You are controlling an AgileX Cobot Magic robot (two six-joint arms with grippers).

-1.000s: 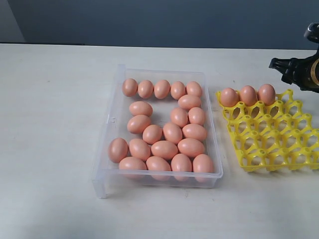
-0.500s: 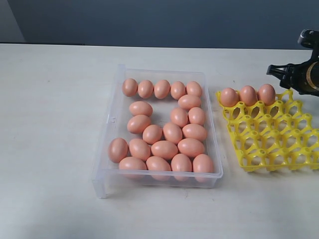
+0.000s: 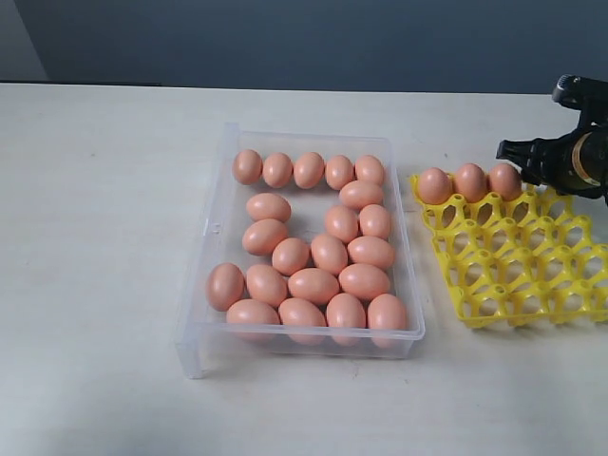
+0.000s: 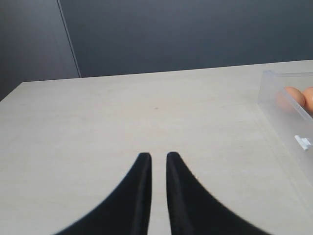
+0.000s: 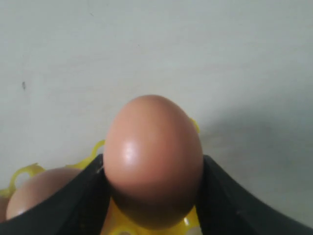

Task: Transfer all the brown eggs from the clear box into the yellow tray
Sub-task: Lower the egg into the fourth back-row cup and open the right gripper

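The clear box [image 3: 220, 228] holds several brown eggs [image 3: 313, 284]. Three more eggs [image 3: 469, 181] sit in the back row of the yellow tray [image 3: 532, 275]. My right gripper [image 3: 537, 160] hangs over that row, just right of the third egg. In the right wrist view it [image 5: 152, 161] is shut on a brown egg [image 5: 152, 132], with both fingers pressed to its sides. Yellow tray plastic [image 5: 120, 215] lies right under this egg; I cannot tell whether it rests in a cup. A neighbouring egg [image 5: 44, 196] sits beside it. My left gripper [image 4: 158, 155] is nearly shut on nothing over bare table.
The box wall [image 4: 286, 110] with an egg [image 4: 292, 95] behind it shows at the edge of the left wrist view. A dark wall [image 3: 304, 38] backs the pale table [image 3: 95, 237]. Most tray cups [image 3: 518, 285] hold nothing.
My right gripper has come leftward and down toward the tray's back row. The eggs in the box have not moved, but the three in the tray have shifted slightly left.
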